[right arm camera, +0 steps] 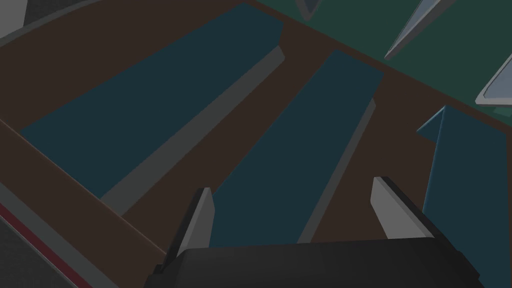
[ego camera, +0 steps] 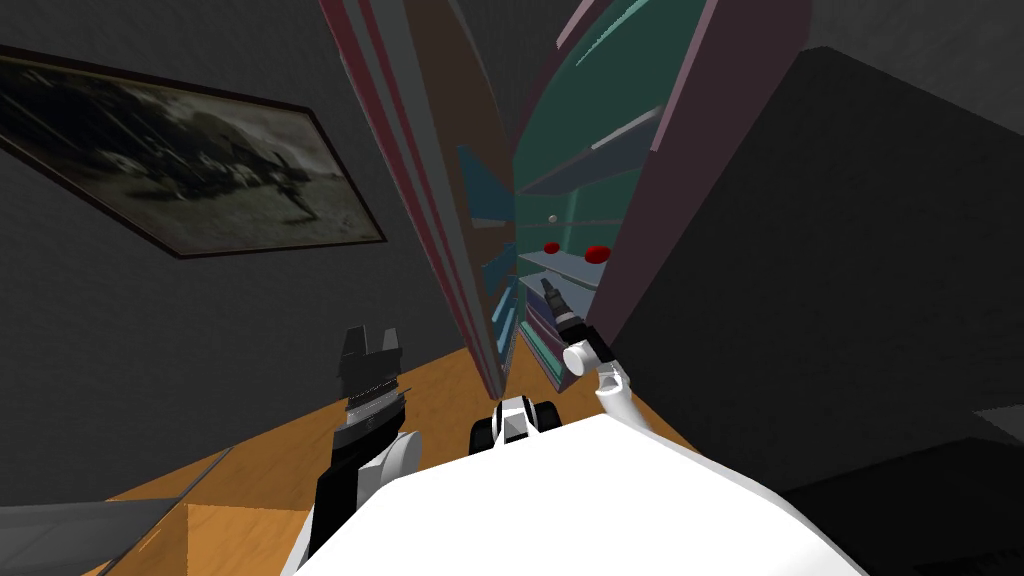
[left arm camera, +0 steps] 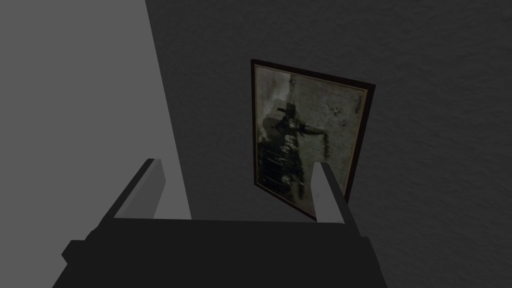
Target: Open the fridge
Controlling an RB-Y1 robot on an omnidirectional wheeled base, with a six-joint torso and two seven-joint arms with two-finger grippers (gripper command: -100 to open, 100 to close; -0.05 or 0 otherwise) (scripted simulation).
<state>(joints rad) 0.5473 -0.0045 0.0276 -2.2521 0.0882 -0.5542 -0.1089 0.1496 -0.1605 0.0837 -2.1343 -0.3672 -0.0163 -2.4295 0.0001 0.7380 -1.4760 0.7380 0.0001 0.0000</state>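
Note:
The fridge stands ahead with its door point(ego camera: 440, 200) swung out on the left, leaving a narrow gap to the green inside point(ego camera: 580, 130). My right gripper point(ego camera: 548, 285) reaches into that gap at shelf height. In the right wrist view it point(right arm camera: 292, 186) is open, nothing between its fingers, and faces the door's brown inner side with its long blue bins point(right arm camera: 150, 100). My left gripper point(ego camera: 368, 340) is raised left of the door, clear of it. Its fingers point(left arm camera: 150, 190) stand open and empty.
Two red things point(ego camera: 597, 253) and a small pale ball point(ego camera: 551, 217) lie on the fridge shelves. A tall dark block point(ego camera: 850, 300) adjoins the fridge on the right. A framed picture point(ego camera: 190, 170) hangs on the left wall above the wooden floor point(ego camera: 440, 400).

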